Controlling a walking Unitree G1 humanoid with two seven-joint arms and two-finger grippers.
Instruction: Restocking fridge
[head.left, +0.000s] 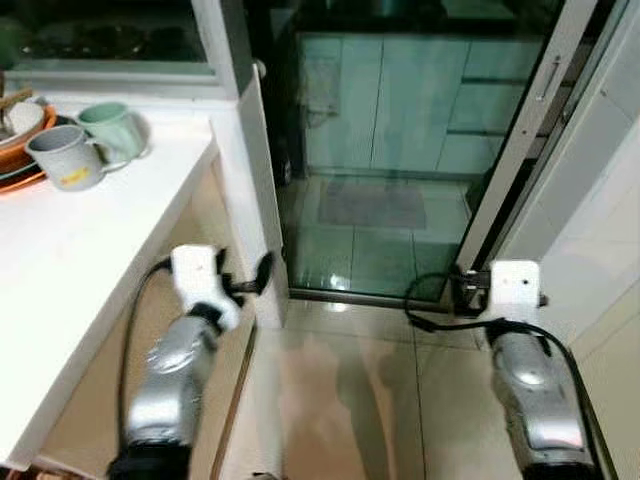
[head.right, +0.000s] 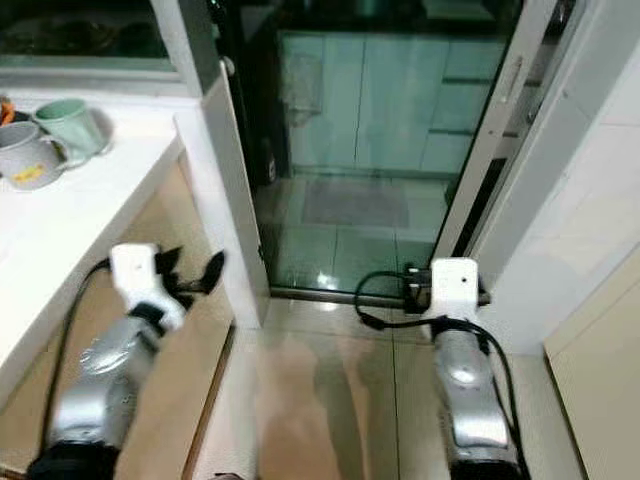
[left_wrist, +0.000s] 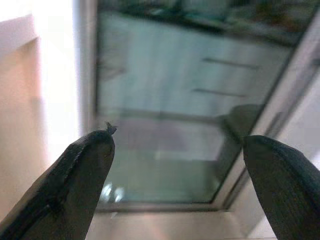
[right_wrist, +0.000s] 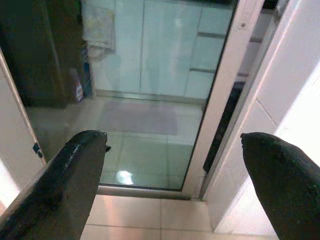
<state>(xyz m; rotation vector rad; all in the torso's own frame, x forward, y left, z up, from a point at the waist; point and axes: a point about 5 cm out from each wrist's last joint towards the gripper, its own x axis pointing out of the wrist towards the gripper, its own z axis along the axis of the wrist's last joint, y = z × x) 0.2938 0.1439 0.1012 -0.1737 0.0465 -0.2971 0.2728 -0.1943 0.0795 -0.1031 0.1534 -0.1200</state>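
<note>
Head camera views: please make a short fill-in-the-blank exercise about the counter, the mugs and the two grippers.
1. The grey mug and the green mug stand on the white ____.
2. The number of mugs is ____.
3. The left gripper and right gripper both have their fingers ____.
4. Ahead, the rug lies on the ____.

Missing words: counter; two; open; floor

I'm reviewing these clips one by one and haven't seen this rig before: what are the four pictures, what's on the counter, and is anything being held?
It is a walking humanoid robot with two silver arms. The two wide pictures come from its head camera, looking down. The left gripper and right gripper point toward a glass door with a kitchen behind it. The other two pictures come from wrist cameras looking along each gripper's black fingers; both pairs stand apart and hold nothing. On the white counter at the robot's left stand a grey mug, a green mug and stacked dishes.
</note>
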